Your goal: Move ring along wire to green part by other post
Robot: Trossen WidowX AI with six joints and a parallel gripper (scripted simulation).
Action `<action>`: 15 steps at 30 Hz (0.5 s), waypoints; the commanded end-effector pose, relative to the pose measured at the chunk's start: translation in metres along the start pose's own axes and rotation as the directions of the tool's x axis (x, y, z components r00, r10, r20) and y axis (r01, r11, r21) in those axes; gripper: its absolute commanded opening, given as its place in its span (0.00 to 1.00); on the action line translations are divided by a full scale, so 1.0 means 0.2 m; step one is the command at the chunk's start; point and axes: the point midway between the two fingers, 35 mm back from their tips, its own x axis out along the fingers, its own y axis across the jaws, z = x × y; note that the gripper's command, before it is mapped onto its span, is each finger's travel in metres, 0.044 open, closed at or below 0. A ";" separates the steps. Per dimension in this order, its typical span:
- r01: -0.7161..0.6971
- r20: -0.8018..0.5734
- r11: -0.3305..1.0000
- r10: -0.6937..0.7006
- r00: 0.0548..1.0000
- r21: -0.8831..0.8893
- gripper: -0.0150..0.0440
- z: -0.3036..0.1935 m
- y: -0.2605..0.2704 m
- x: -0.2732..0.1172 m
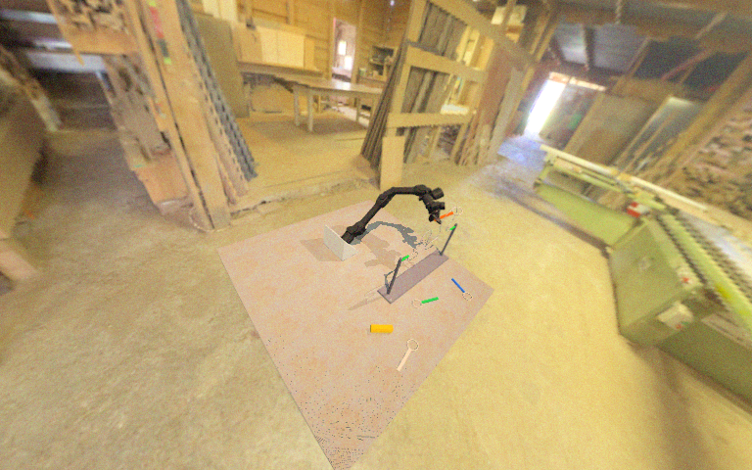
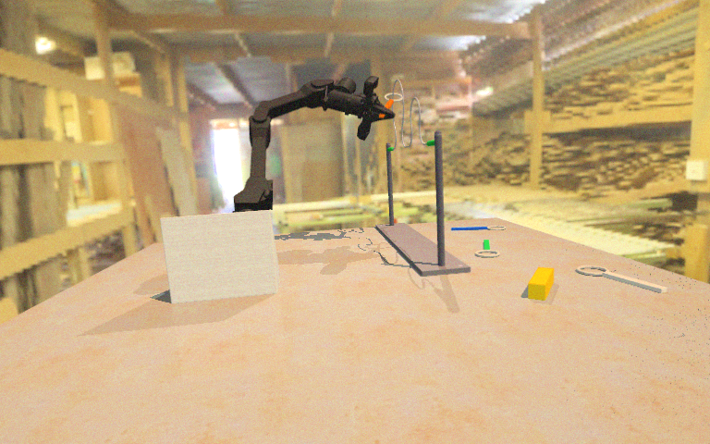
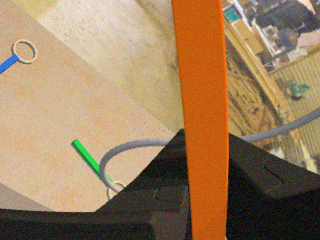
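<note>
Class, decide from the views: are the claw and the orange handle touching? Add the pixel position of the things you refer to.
Touching. The wrist view shows the claw (image 1: 439,219) (image 2: 391,114) (image 3: 198,139) closed against both sides of the orange handle (image 1: 446,214) (image 2: 388,104) (image 3: 202,70).

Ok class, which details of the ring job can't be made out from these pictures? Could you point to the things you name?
- Whether the wire passes through the held ring (image 1: 457,211) (image 2: 391,101): too small in the top and exterior views.
- That ring in the wrist view: outside the picture; only its orange handle (image 1: 446,214) (image 2: 388,104) (image 3: 202,75) shows.
- The robot's base: hidden behind the white panel (image 1: 336,244) (image 2: 219,256) in the exterior view.
</note>
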 end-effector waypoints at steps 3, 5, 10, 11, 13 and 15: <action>-0.032 0.015 0.997 0.032 0.999 0.069 0.00 0.00 0.01 -0.01; -0.044 0.019 0.995 0.042 0.999 0.092 0.00 0.00 0.01 -0.01; -0.071 0.029 0.987 0.068 0.997 0.147 0.00 0.00 0.02 -0.01; -0.077 0.031 0.985 0.073 0.997 0.158 0.00 0.00 0.03 -0.01; -0.088 0.036 0.980 0.083 0.996 0.179 0.00 0.00 0.03 -0.01; -0.099 0.041 0.975 0.092 0.995 0.201 0.00 0.01 0.03 -0.01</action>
